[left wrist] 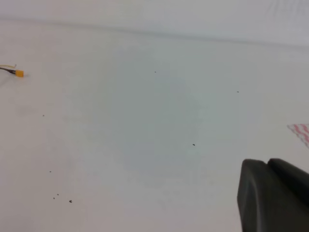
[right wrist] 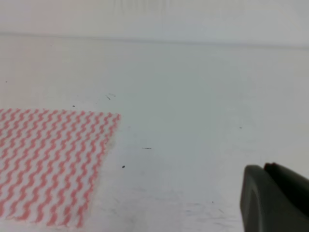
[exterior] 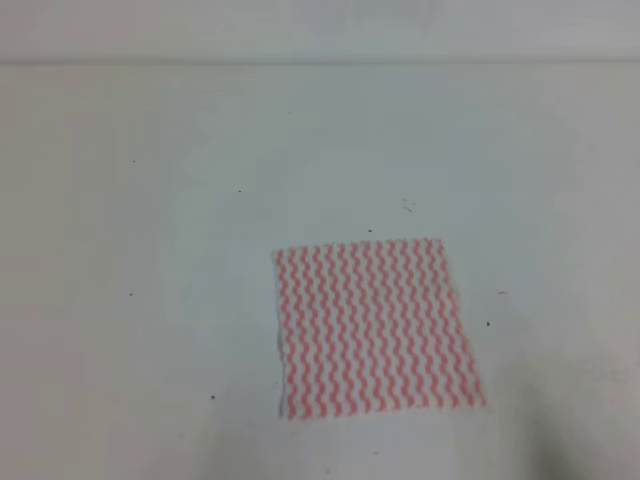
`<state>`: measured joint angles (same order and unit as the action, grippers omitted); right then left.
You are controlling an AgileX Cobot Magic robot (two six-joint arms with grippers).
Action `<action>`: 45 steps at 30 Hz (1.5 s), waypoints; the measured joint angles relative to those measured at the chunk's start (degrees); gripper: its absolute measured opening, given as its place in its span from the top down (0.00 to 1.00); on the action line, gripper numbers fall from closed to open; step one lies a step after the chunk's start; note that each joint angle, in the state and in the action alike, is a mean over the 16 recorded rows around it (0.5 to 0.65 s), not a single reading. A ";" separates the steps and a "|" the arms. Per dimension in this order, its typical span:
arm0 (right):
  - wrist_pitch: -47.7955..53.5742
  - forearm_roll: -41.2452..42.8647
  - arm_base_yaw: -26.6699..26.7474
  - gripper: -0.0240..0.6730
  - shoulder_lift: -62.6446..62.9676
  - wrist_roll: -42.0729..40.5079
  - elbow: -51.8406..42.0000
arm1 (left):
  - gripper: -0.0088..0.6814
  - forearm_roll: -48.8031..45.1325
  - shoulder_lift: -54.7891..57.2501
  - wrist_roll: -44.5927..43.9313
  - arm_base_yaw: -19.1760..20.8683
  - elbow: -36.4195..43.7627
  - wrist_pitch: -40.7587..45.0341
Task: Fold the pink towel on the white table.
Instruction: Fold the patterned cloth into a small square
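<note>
The pink towel [exterior: 372, 328] lies flat and unfolded on the white table [exterior: 150, 250], a little right of centre and near the front edge. Its wavy pink and white stripes also fill the lower left of the right wrist view [right wrist: 48, 159], and one corner shows at the right edge of the left wrist view [left wrist: 300, 131]. Neither arm shows in the exterior high view. My left gripper [left wrist: 267, 162] sits low at the right of its view, its dark fingers pressed together and away from the towel. My right gripper [right wrist: 264, 166] looks the same, to the right of the towel.
A small orange connector on a thin wire [left wrist: 18, 73] lies at the far left in the left wrist view. Tiny dark specks [exterior: 212, 397] dot the table. The table's far edge [exterior: 320, 63] runs across the top.
</note>
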<state>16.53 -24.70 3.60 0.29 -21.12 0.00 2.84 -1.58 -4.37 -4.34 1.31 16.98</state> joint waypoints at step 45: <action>-0.04 0.00 0.00 0.99 0.00 0.00 0.00 | 0.99 0.04 0.47 0.01 -0.02 -0.36 0.16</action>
<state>16.50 -24.70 3.60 0.29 -21.12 0.00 2.88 -1.11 -4.36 -4.36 0.95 17.14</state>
